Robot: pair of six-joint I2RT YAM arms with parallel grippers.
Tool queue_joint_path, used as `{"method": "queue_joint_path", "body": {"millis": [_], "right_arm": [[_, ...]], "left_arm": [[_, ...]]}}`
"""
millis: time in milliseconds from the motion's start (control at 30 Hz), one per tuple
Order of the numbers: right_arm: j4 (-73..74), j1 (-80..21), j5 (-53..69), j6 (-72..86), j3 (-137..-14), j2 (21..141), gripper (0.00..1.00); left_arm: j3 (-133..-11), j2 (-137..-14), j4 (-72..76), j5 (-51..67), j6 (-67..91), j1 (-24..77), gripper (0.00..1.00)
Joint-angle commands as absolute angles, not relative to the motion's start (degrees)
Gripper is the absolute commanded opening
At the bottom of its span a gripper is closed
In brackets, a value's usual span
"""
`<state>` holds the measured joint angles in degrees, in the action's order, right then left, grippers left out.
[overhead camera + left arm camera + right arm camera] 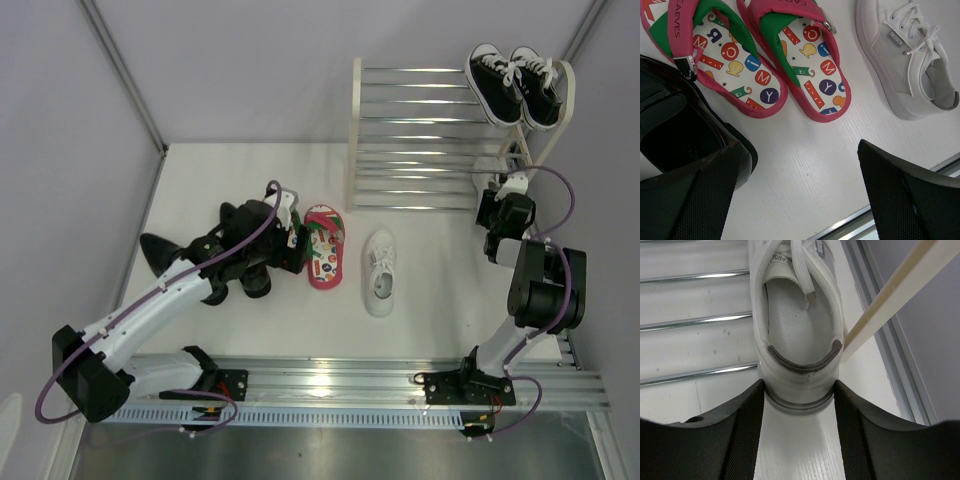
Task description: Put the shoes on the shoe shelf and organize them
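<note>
The right end effector (799,390) is clenching the rounded, ridged heel of a white sneaker (795,315) at the thin shiny bars of the shoe shelf (690,322). The left end effector (799,155) is hanging released above a glossy black dress shoe (670,130) and letter-printed red flip-flops (810,60) on the tabletop (790,125).
</note>
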<state>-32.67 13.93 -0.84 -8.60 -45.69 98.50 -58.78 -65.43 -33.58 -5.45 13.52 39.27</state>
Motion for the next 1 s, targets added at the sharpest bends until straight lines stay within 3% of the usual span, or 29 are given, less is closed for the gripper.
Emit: {"method": "queue_joint_path", "body": {"millis": [0,100,200,300,333,567,767,967], "right_arm": [[-38.94,14.50,-2.72,-8.26,-48.16,99.67,0.03],[-37.62,14.50,-2.72,-8.52,-48.87,100.46,0.08],[-35.16,14.50,-2.46,-8.26,-50.09,101.25,0.21],[-33.05,14.59,-1.58,-7.83,-50.36,101.25,0.37],[-32.44,14.59,-1.41,-7.65,-50.36,101.08,0.48],[-27.86,14.68,-1.41,-6.51,-48.78,95.11,0.83],[-18.64,14.50,-0.97,-5.54,-45.62,84.39,0.99],[-5.46,9.34,-2.72,-0.80,-42.10,68.84,0.99]], "left_arm": [[-62.13,-66.27,-33.05,-6.15,13.89,39.82,0.99],[-62.58,-66.62,-32.87,-5.98,13.80,39.90,0.99],[-62.75,-66.88,-32.78,-5.63,13.71,39.90,0.99],[-62.75,-66.80,-32.78,-5.62,13.71,40.17,0.99],[-62.67,-66.62,-32.78,-5.62,13.71,40.25,0.99],[-62.05,-65.22,-32.70,-5.80,13.45,40.43,0.99],[-60.91,-63.11,-32.17,-5.45,13.18,40.87,0.99],[-59.59,-60.47,-31.73,-4.57,12.74,41.75,0.99]]}}
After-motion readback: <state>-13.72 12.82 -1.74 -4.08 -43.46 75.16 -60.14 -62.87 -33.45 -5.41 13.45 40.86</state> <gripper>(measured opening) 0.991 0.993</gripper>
